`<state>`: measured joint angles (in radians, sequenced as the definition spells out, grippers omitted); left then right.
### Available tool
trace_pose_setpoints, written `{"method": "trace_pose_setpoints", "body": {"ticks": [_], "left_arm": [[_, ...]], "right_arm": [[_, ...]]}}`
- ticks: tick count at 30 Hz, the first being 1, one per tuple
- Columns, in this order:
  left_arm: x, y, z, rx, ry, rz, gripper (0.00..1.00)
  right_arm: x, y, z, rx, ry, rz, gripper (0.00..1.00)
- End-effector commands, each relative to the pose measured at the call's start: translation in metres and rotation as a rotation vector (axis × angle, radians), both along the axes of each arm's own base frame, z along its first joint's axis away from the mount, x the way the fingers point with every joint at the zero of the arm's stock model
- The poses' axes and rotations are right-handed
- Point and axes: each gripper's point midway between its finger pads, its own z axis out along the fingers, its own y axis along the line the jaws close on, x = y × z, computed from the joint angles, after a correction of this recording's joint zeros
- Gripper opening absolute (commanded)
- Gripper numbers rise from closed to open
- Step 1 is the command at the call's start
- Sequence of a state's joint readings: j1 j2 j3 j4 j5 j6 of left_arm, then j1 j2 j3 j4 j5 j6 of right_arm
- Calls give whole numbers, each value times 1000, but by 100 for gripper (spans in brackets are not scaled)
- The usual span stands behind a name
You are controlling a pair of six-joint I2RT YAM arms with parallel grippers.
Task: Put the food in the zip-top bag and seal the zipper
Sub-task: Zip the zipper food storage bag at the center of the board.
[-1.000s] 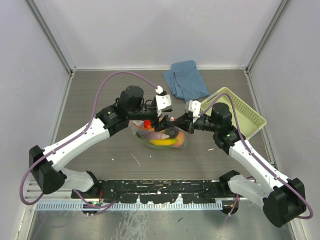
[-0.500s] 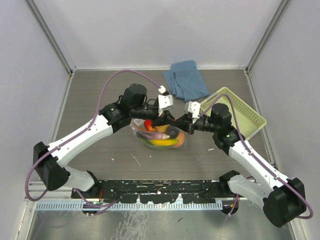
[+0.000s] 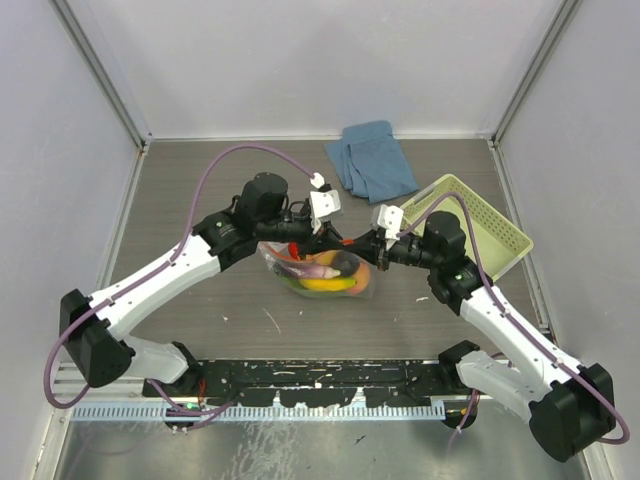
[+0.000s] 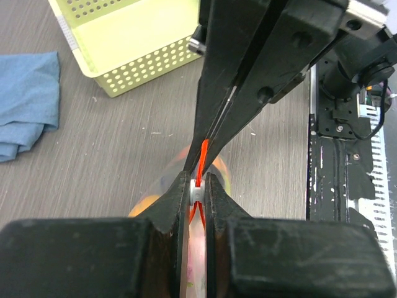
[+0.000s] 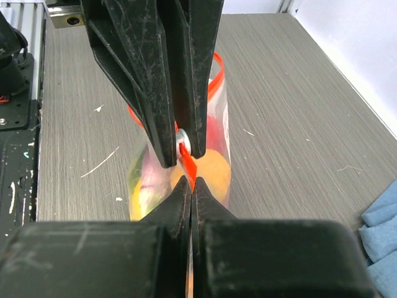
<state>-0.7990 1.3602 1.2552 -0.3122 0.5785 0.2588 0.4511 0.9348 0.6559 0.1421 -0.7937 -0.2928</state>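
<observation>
The clear zip-top bag (image 3: 325,272) lies mid-table, holding the food (image 3: 322,283): yellow, green, purple and orange pieces. Its orange-red zipper (image 4: 203,155) runs taut between my two grippers. My left gripper (image 4: 197,186) is shut on the zipper's small white slider (image 4: 197,195). Facing it, my right gripper (image 5: 191,186) is shut on the end of the zipper strip (image 5: 188,166), a short way from the slider (image 5: 182,136). An orange fruit (image 5: 214,171) shows through the plastic just below. From above, the left gripper (image 3: 328,243) and right gripper (image 3: 362,247) nearly meet over the bag's mouth.
A pale yellow-green slatted basket (image 3: 480,225) stands to the right, behind my right arm. A folded blue cloth (image 3: 370,160) lies at the back. A black rail (image 3: 320,385) runs along the near edge, and grey walls close in three sides.
My left gripper has gone from open to shut around the white slider. The left arm shifted a little over the bag's mouth. The right gripper kept its hold on the strip.
</observation>
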Motion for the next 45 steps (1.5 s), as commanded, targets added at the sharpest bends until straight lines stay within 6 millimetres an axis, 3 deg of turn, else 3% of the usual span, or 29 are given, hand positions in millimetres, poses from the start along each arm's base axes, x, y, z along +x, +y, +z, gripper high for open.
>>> {"method": "trace_pose_setpoints", "body": {"ticks": [1,6,11,18,28,34,45], "left_arm": [[10,21,6,20,-20,115,0],[18,34,0,38,-13,180,0],[18,46,7,17,-27,226,0],[24,60,2,29,-14,321,0],[43,93,-8,21,32,601,0],[43,105,-14,-4,135,728,0],[37,145,-30,-17,183,936,0]], "right_arm": [[9,-8,25,40,-94,-76,1],[11,-13,27,45,-112,-115,1],[18,-17,25,46,-106,-157,0],[36,-29,28,69,-95,-291,1],[58,-53,35,127,-82,-480,1],[69,-64,37,150,-44,-574,1],[90,-94,38,179,12,-779,1]]}}
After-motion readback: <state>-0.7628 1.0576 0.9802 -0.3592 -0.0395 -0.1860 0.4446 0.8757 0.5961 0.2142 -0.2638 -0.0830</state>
